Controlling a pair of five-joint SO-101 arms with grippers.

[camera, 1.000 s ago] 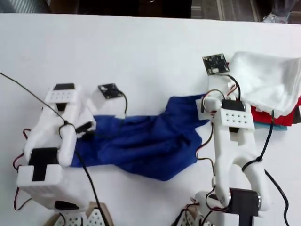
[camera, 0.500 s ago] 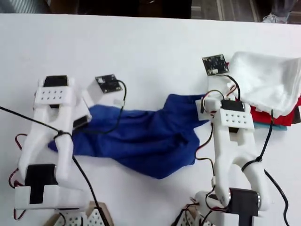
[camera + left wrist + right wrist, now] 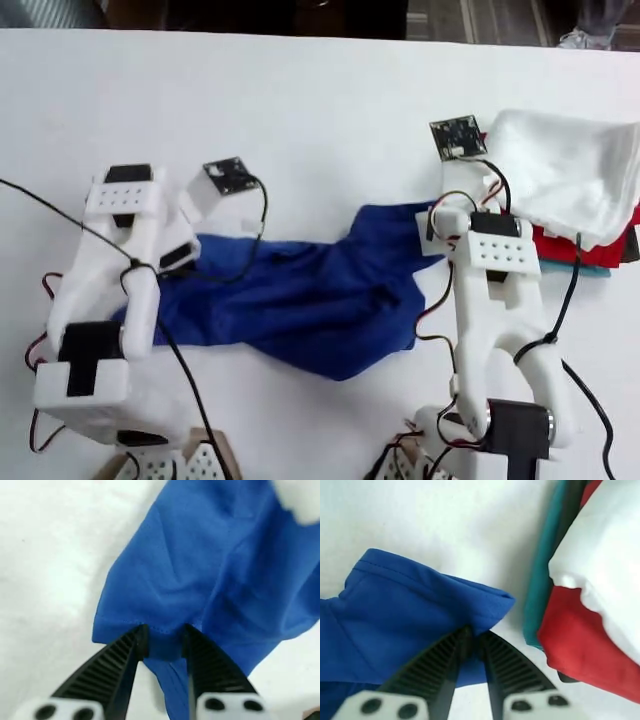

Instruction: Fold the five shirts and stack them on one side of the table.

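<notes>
Free passage being offered over bare far half of table (image 3: pixel 300 110). Middle being blocked by blue shirt (image 3: pixel 310 300), spanned between both arms. Right edge being occupied by stack of folded shirts (image 3: pixel 575 175), just beside right gripper (image 3: pixel 474 632). Near edge being crowded by arm bases (image 3: pixel 500 430) and cables (image 3: pixel 190 390).

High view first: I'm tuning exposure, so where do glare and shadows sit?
High view: table glares white, faint shadow under the blue shirt. Left wrist view: shirt darkens within the left hand. Right wrist view: white shirt washes out.
</notes>
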